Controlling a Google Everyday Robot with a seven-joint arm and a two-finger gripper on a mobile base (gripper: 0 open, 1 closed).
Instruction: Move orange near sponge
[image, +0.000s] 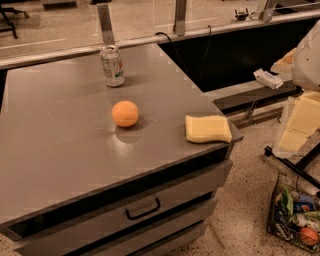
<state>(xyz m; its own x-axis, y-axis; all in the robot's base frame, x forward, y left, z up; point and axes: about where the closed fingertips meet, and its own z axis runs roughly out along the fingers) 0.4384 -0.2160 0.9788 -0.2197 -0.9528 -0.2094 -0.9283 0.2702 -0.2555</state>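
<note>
The orange (125, 113) is round and light orange and sits near the middle of the grey counter (60, 145). The sponge (208, 129) is a thick pale-yellow pad with wavy sides. It lies flat at the counter's right front corner, about a hand's width to the right of the orange. My gripper (299, 125) hangs at the right edge of the view, off the counter and to the right of the sponge, under the white arm (310, 57). It holds nothing that I can see.
A silver drink can (112, 65) stands upright at the back of the counter, behind the orange. Drawers with a black handle (143, 209) are below the counter. A wire basket (295, 215) of items sits on the floor at lower right. A white packet (268, 78) lies on a ledge.
</note>
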